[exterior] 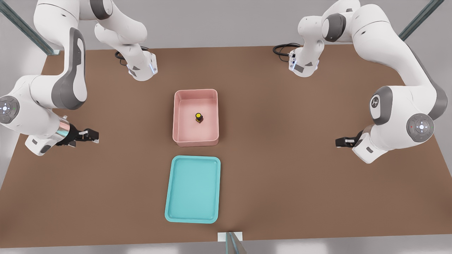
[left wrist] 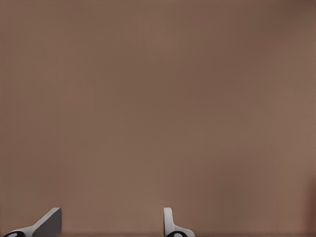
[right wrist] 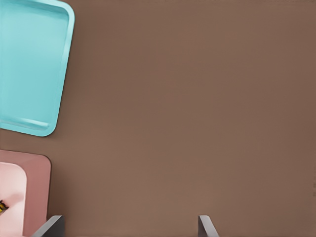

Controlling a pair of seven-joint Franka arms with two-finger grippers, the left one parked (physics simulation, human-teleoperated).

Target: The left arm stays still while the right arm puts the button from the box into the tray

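The button [exterior: 198,117] stands upright near the middle of the box [exterior: 179,106], its round yellow cap up and its dark base on the pink floor. It is well apart from the claw [exterior: 94,135], off toward the front view's right of it, with the box's near wall between the two. In the right wrist view only a sliver of the button [right wrist: 2,207] shows at the picture's edge, so little of its shape can be made out there.

The box is a pale pink bin with upright walls, sitting on the brown table [exterior: 300,158]. The tray [exterior: 176,211], shallow and turquoise, lies just beside the box's short side, apart from it by a narrow strip of table, and nothing lies in it. Both tray [right wrist: 29,69] and box [right wrist: 37,192] show to one side in the right wrist view.

The claw hangs over bare table, pointing toward the box and touching nothing. Its two fingers are spread, with plain table showing between the tips [right wrist: 205,227], and it holds nothing. Behind it the right arm [exterior: 67,84] bends up to its base at the table's far edge.
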